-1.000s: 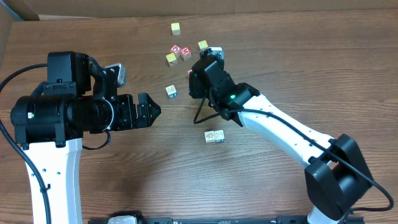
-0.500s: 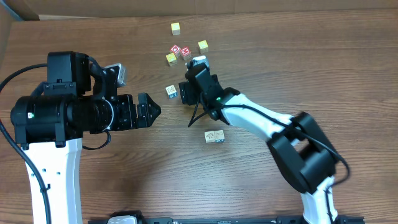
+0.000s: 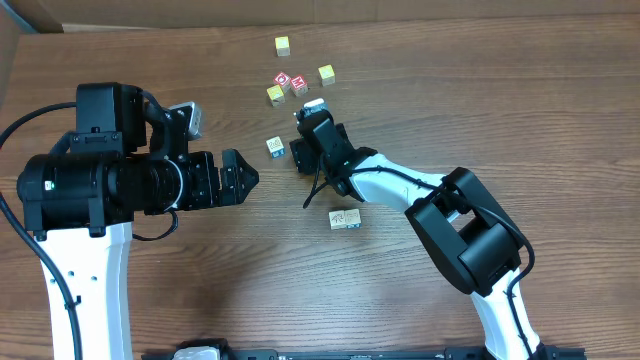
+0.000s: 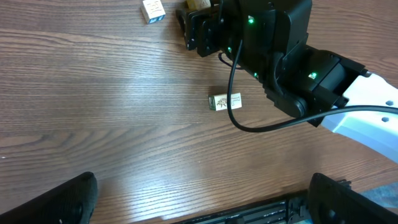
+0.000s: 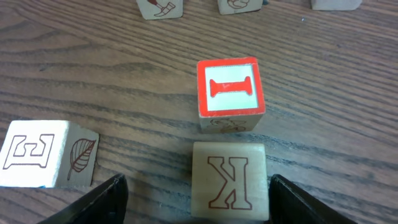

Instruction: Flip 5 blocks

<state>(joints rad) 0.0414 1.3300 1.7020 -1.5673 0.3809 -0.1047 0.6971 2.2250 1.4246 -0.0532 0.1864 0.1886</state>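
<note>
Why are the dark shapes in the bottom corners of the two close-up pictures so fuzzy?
Right wrist view: the right arm's fingers sit too near the lens to focus, while the red-bordered block is crisp. Left wrist view: the left arm's fingers blur likewise, and the table shows a pale sheen. Overhead view: even light, sharp throughout.

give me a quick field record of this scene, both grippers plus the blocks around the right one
left gripper: open, holding nothing
right gripper: open, fingers either side of K block
red-bordered I block: just beyond K block
E block: left of K block in right wrist view, leaf drawing on its side
pale block: lying apart from the others
</note>
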